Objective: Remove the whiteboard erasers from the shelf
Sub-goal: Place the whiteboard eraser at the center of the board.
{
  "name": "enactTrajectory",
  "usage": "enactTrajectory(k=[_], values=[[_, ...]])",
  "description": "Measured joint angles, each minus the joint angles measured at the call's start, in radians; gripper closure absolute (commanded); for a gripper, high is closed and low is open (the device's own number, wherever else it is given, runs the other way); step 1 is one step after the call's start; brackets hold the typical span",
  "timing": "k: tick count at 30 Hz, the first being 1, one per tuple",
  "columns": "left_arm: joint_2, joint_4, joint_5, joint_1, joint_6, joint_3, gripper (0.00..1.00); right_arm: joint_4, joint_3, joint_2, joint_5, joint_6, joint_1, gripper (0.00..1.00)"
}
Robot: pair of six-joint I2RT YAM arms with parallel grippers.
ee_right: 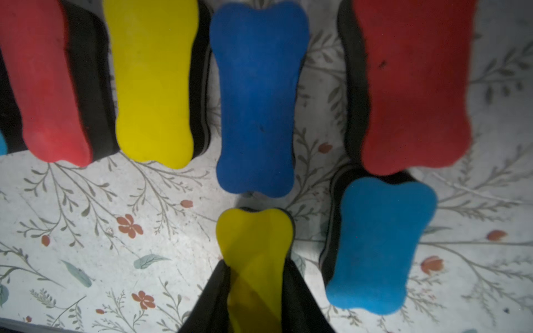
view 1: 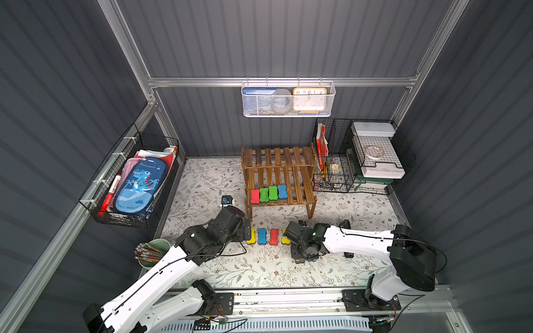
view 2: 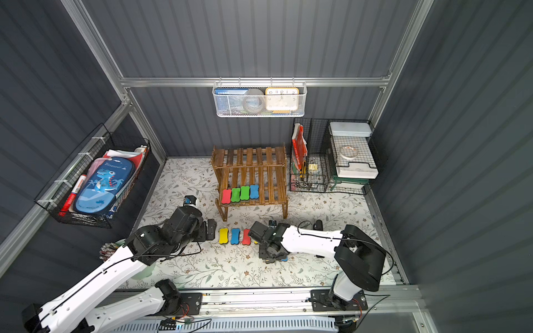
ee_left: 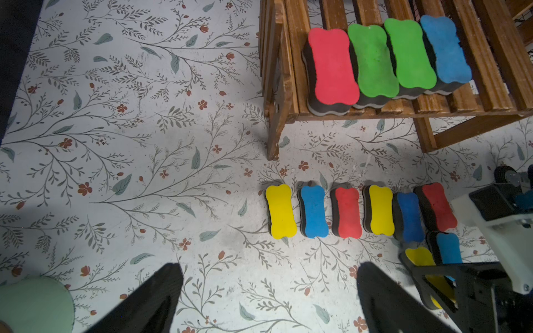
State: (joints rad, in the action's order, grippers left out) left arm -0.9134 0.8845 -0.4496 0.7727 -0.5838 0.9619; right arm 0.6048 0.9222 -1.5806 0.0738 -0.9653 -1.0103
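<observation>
The brown slatted shelf stands at the back of the table. Its lower tier holds a red eraser, two green ones and a blue one, side by side. Several more erasers lie in a row on the floral table in front of it, starting with a yellow one. My right gripper is shut on a yellow eraser, low over the table beside a light blue eraser. My left gripper hangs open over bare table, left of the row.
A green cup of pencils stands at the front left. A black wire basket with a dinosaur pencil case and red marker hangs on the left wall. A wire-grid organiser sits right of the shelf, a white mesh basket above.
</observation>
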Motion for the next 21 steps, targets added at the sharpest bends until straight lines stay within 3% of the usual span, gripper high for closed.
enactTrajectory(k=[11, 21], values=[[-0.002, 0.0, 0.0, 0.0, 0.0, 0.0, 0.01, -0.002, 0.002, -0.011, 0.018, 0.032, 0.012, 0.54], [-0.01, 0.0, 0.0, 0.0, 0.0, 0.0, 0.01, 0.051, 0.014, 0.065, 0.027, 0.04, 0.011, 0.51]])
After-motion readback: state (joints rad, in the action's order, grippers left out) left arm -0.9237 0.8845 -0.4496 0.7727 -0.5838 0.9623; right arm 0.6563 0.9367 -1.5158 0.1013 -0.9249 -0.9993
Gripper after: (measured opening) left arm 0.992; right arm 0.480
